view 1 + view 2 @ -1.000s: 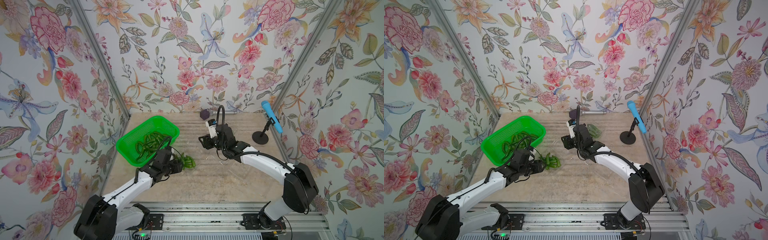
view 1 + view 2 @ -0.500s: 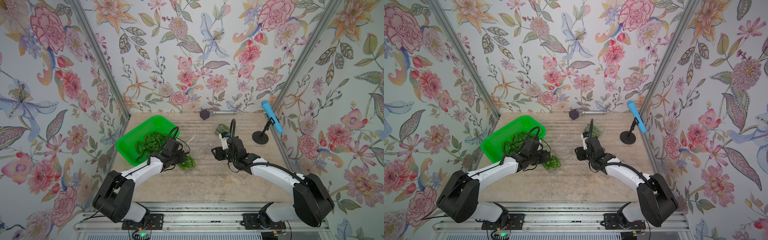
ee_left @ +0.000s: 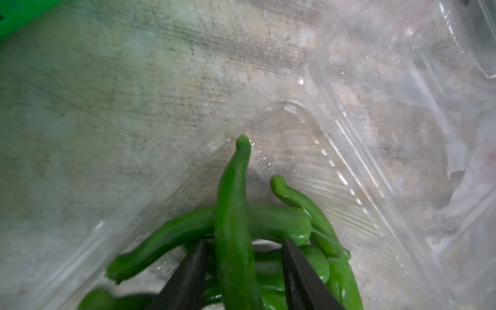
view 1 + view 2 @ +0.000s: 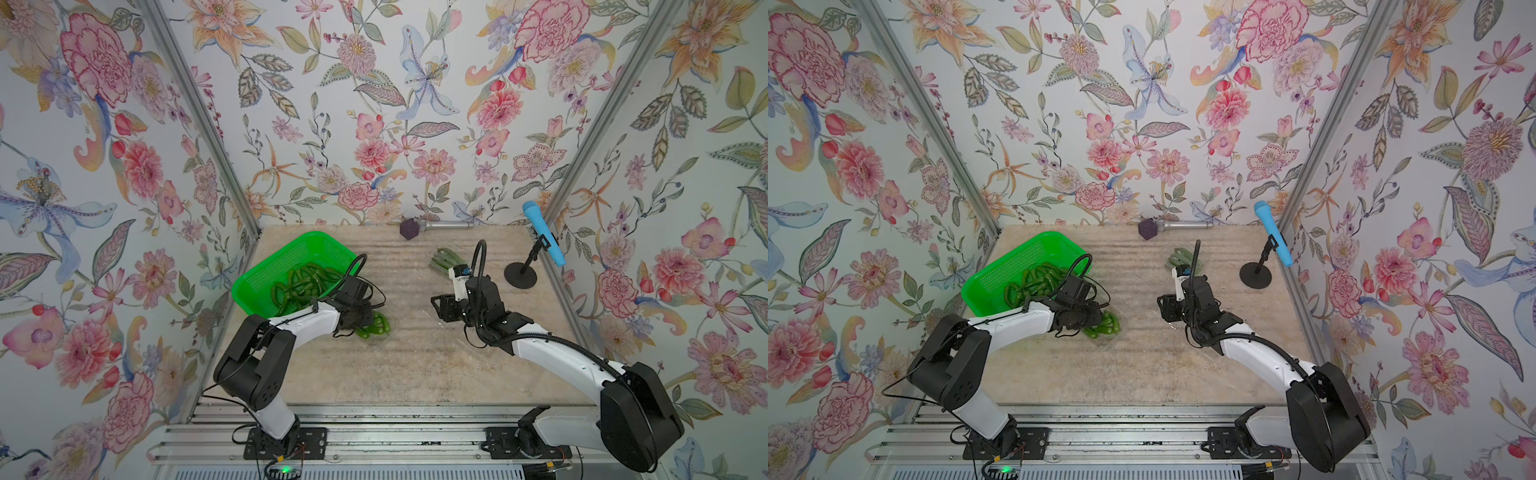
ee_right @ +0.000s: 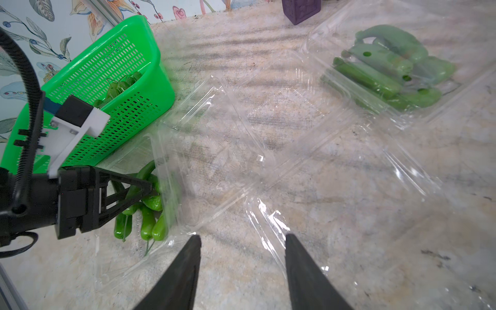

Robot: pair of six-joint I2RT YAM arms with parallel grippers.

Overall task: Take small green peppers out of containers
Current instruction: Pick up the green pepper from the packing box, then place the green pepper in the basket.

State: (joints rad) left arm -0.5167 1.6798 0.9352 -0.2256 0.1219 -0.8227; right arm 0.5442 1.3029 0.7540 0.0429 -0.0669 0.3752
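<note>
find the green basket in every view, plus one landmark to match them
Top view: green basket left of the middle, beside the left gripper.
Top view: green basket, same spot.
Left wrist: only a green sliver in one corner.
Right wrist: large, behind the left gripper.
Shared landmark: the peppers in the open clear container.

the left arm [image 4: 299, 323] reaches forward from a folded elbow, forearm low and wrist tipped down, and the left gripper [image 3: 244, 241] has its two black fingers [image 3: 188, 279] parted. the right arm [image 4: 557, 349] stretches forward and inward with its forearm low. the right gripper [image 5: 243, 236] points toward the left one, well apart from it, its fingers [image 5: 306, 279] spread wide and empty.
</note>
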